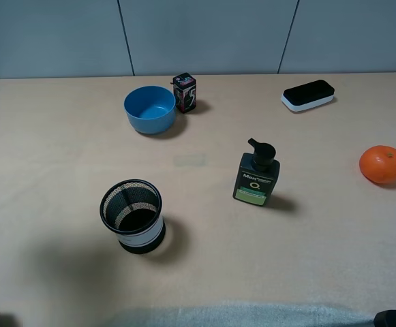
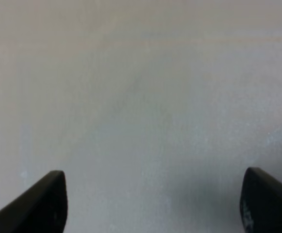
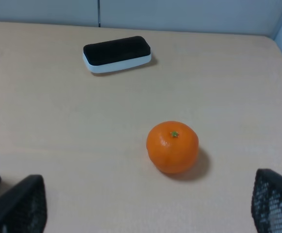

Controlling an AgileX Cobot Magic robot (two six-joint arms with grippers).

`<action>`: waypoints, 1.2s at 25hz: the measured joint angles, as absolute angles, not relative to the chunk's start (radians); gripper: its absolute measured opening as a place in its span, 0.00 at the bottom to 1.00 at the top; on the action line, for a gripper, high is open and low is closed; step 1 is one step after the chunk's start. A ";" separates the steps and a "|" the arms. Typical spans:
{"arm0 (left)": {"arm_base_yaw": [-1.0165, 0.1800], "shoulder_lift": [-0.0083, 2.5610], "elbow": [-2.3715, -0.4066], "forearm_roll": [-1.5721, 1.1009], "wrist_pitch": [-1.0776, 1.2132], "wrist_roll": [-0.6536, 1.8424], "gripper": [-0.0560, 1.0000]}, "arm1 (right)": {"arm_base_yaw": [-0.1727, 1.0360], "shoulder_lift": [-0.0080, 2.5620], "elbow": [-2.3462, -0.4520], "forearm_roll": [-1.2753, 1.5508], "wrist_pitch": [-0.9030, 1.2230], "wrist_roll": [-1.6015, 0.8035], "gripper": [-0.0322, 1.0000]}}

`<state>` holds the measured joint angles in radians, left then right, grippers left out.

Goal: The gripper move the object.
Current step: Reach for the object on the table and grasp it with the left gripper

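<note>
The pen cup (image 1: pixel 133 216) stood upright on the table (image 1: pixel 61 150) at about 7 o'clock from the table's middle in the high view. Its mesh mouth faced up, with the white band low on its side above the black base. It stood on its own, well apart from everything else.

The pump bottle (image 1: pixel 257 174) stood upright at 2 o'clock from the cup. The blue bowl (image 1: pixel 150 109) sat far back at 12 o'clock from the cup, and a small printed box (image 1: pixel 185 92) was just beside it at its 2 o'clock. The black-and-white eraser (image 1: pixel 308 95) lay at 1 o'clock from the bottle. The orange (image 1: pixel 382 164) rested at the bottle's 3 o'clock, near the table's edge.

The left gripper (image 2: pixel 153 204) was spread wide, its black fingertips (image 2: pixel 39 206) far apart over a blurred pale surface. The right gripper (image 3: pixel 145 206) was parted just as wide, with its textured pads (image 3: pixel 19 208) showing. The orange sat on the table ahead of it, touching neither finger, and the eraser lay further beyond.
</note>
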<state>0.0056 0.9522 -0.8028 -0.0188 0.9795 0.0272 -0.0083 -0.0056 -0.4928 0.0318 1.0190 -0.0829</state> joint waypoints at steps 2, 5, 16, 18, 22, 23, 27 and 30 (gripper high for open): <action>0.006 0.986 -0.803 -0.019 0.966 0.028 0.74 | -0.008 -0.006 -0.493 0.032 1.019 -0.083 0.65; 0.006 1.045 -0.804 -0.019 0.952 0.028 0.74 | -0.008 -0.006 -0.493 0.032 1.019 -0.083 0.65; 0.006 1.351 -0.847 -0.019 0.872 0.029 0.74 | -0.008 -0.006 -0.493 0.032 1.019 -0.083 0.65; 0.000 1.394 -0.878 -0.019 0.875 0.029 0.74 | -0.008 -0.006 -0.493 0.032 1.019 -0.083 0.65; -0.067 1.446 -0.937 -0.018 0.871 0.043 0.74 | -0.008 -0.006 -0.493 0.032 1.019 -0.083 0.65; -0.091 1.456 -0.951 -0.018 0.866 0.048 0.74 | -0.008 -0.006 -0.493 0.032 1.019 -0.083 0.65; -0.188 1.492 -0.990 -0.018 0.849 0.056 0.74 | -0.008 -0.006 -0.493 0.032 1.019 -0.083 0.65; -0.272 1.534 -1.003 -0.018 0.845 0.057 0.74 | -0.008 -0.006 -0.493 0.032 1.019 -0.083 0.65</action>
<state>-0.2719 1.5345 -1.0027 -0.0175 0.8448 0.0566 -0.0083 -0.0056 -0.4928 0.0318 1.0190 -0.0829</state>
